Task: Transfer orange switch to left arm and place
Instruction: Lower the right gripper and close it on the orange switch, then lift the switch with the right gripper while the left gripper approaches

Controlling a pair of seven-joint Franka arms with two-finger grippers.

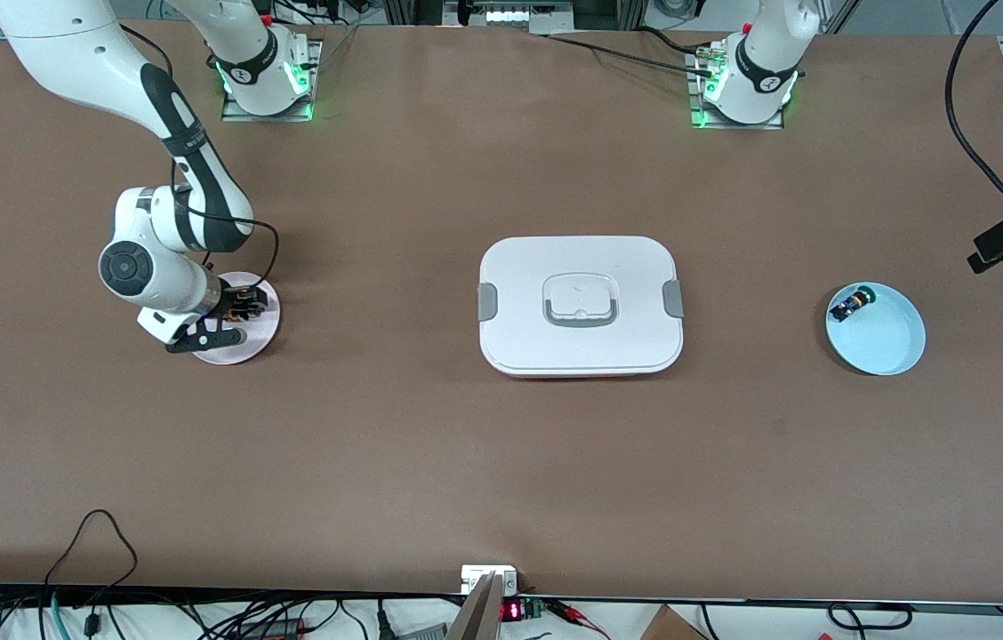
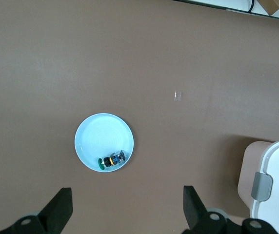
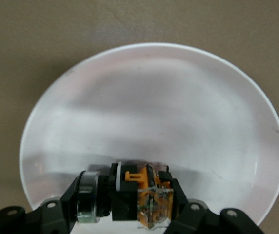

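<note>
Right wrist view is the one that actually shows the action: the right gripper (image 3: 129, 204) has its fingers (image 3: 69, 207) pressed in on both sides of the orange switch (image 3: 139, 192), which sits low on the pale pink plate (image 3: 154, 97); the fingertips are in view at both ends of the switch, and I can't tell if the switch is resting on the plate or lifted a hair off it; in the front view the right gripper (image 1: 230, 316) is down on that plate (image 1: 239, 351) at the right arm's end of the table, and the switch itself is pretty much buried under the wrist there. The box (image 1: 581, 305) sits mid-table with its lid on, between the two plates and well apart from both. At the left arm's end there's a light blue plate (image 1: 884, 342) with a small blue-black switch (image 1: 851, 304) near its rim. The left gripper (image 2: 127, 207) hangs high over that end, waiting, fingers spread wide; only its fingertips show in its wrist view, and in the front view the left arm's base (image 1: 755, 76) and gripper fingers are in frame.
</note>
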